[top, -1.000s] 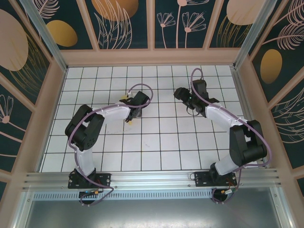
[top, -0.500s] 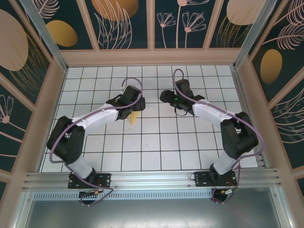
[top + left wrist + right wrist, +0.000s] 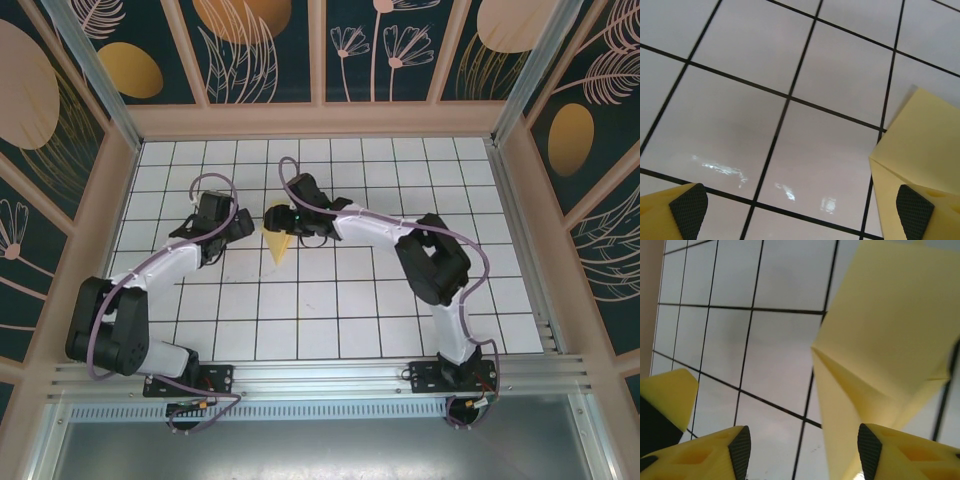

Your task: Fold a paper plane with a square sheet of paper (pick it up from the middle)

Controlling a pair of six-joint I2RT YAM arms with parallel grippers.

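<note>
Top view: left gripper (image 3: 232, 228) has backed off to the left and is now apart from the plane (image 3: 279, 246); half a second ago it was right on it. Right gripper (image 3: 290, 221) has swung across to the plane's wide end. Plane lies flat on the table (image 3: 350, 300), about where it was.
Left wrist: jaws wide, nothing between the pads (image 3: 688, 210), plane (image 3: 925, 145) off to the right.
Right wrist: jaws partly apart, not clamped. The plane's (image 3: 890, 330) folded edge reaches down between them, close to the right-hand pad.

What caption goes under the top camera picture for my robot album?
The left gripper and the right gripper, both open, flank a yellow paper plane on the tiled table.
</note>
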